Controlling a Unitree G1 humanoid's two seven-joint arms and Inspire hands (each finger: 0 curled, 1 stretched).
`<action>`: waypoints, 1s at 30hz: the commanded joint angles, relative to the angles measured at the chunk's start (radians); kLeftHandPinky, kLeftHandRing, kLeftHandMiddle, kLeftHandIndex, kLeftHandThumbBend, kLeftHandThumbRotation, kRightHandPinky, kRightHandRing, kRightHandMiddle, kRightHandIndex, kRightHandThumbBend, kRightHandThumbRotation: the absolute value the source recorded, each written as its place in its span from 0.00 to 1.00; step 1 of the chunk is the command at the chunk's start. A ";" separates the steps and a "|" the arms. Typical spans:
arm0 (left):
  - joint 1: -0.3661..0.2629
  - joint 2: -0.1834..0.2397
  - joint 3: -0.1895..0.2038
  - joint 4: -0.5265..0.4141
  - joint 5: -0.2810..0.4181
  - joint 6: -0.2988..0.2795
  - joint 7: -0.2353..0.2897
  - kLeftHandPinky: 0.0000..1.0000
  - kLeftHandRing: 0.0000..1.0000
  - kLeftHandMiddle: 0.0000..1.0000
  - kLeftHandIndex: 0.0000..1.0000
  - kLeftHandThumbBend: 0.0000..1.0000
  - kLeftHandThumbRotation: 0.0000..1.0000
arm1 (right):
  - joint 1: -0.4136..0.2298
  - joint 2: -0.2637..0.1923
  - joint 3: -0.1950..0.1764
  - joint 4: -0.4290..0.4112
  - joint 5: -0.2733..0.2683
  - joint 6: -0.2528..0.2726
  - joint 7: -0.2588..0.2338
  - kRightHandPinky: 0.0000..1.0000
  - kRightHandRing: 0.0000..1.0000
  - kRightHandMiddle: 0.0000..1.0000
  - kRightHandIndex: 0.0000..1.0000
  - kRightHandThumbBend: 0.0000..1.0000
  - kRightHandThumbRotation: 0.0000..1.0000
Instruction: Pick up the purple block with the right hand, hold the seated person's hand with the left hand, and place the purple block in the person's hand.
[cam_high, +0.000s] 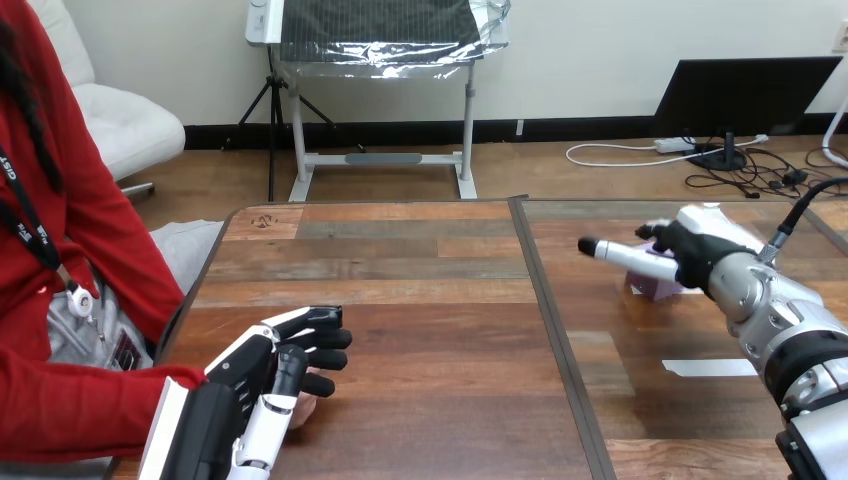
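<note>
The block (652, 287) sat on the table (430, 300) near its right edge, mostly covered by the right hand (700, 250), which lay over it. Whether that hand had hold of it could not be told.

At the near left corner the left hand (250, 375) lay over the person's hand (301, 408), of which little showed beneath. Whether it gripped could not be told either.

The likely risks: a shallow grasp could let the block slip on the lift or on the long carry across the table. With the left hand covering the person's palm, the block might find no open spot and roll off the near edge.
</note>
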 joint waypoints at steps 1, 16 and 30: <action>-0.043 -0.007 0.005 -0.029 0.000 -0.009 0.001 0.58 0.66 0.69 0.70 0.32 0.90 | -0.032 0.002 -0.018 -0.019 0.014 -0.022 -0.064 0.66 0.76 0.78 0.77 0.80 1.00; -0.046 -0.005 0.009 -0.021 0.008 -0.012 0.001 0.58 0.66 0.68 0.70 0.32 0.90 | -0.026 0.003 -0.036 -0.021 0.030 -0.068 -0.175 0.48 0.53 0.57 0.55 0.77 1.00; -0.047 0.000 0.007 -0.019 0.002 -0.008 -0.008 0.58 0.66 0.69 0.69 0.33 0.89 | -0.040 0.012 -0.037 -0.024 0.029 -0.076 -0.235 0.08 0.12 0.17 0.23 0.80 1.00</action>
